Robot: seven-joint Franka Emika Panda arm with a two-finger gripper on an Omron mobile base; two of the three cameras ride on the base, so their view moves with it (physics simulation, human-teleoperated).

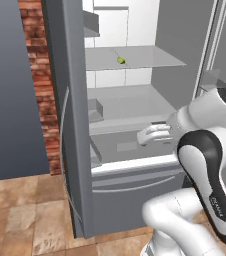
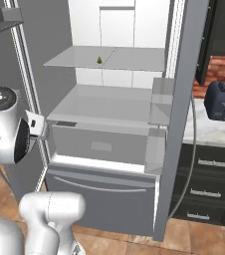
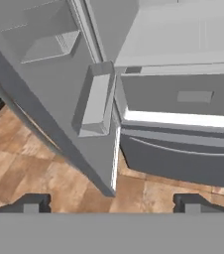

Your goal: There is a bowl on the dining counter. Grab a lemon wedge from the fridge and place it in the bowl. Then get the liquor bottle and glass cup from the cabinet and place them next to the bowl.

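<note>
1. while both fridge doors stand swung wide, the pincer (image 3: 112, 202) is released, its two dark finger tips spread far apart at the bottom of the hand view with nothing between them.
2. the hand view looks down at the left fridge door (image 3: 49, 99) seen edge-on, with a door bin (image 3: 95, 101) on its inner face, and at the wood-look tiled floor (image 3: 29, 163) below it.
3. the lemon wedge (image 1: 121, 60) lies on the upper glass shelf (image 1: 150, 57) inside the fridge, a small yellow-green piece, well above and behind the arm.
4. from the right base view the lemon wedge (image 2: 99, 60) sits near the middle of that shelf, towards its front.
5. below the shelf comes a second, bare shelf (image 2: 104, 102), then a grey crisper drawer (image 2: 100, 143), then the closed freezer drawer (image 2: 102, 191) with its long handle.
6. the white arm (image 1: 205, 165) bends in front of the lower right of the fridge opening.
7. to the right of the fridge, a dark toaster (image 2: 224, 102) stands on a pale worktop (image 2: 204, 130) over dark cabinets.
8. a brick wall (image 1: 40, 85) shows left of the fridge.
</note>
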